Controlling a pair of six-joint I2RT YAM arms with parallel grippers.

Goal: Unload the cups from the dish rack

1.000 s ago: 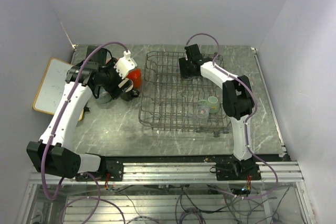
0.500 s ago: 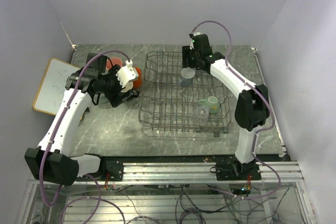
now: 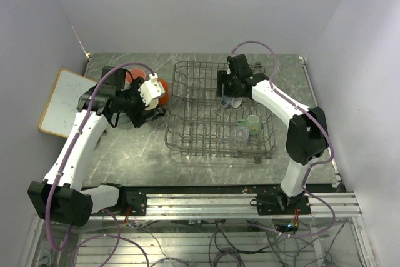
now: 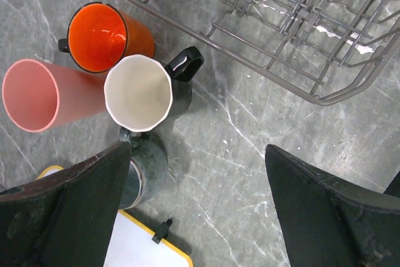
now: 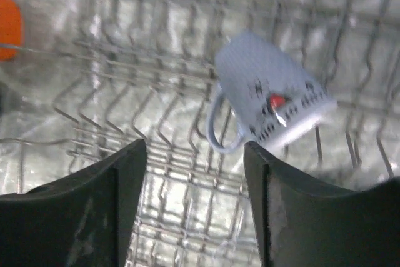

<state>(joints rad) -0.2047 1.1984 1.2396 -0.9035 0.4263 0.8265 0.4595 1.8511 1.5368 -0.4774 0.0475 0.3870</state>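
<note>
Grey mug [image 5: 269, 101] lies tilted in the rack [image 3: 212, 149], upper right of right wrist view, past the right gripper [image 5: 192, 154], jaws parted, empty. Probably light, stiff, slick, breakable: pinch its rim. Left gripper [image 4: 197, 154] gapes wide.

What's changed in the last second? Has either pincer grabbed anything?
The right pincer lifted from the far side of the dish rack and is now over a grey mug lying tilted in it; its jaws stand apart, holding nothing. The left pincer, open, stayed over the unloaded cups. The mint-green mug and clear glass stayed put.
</note>
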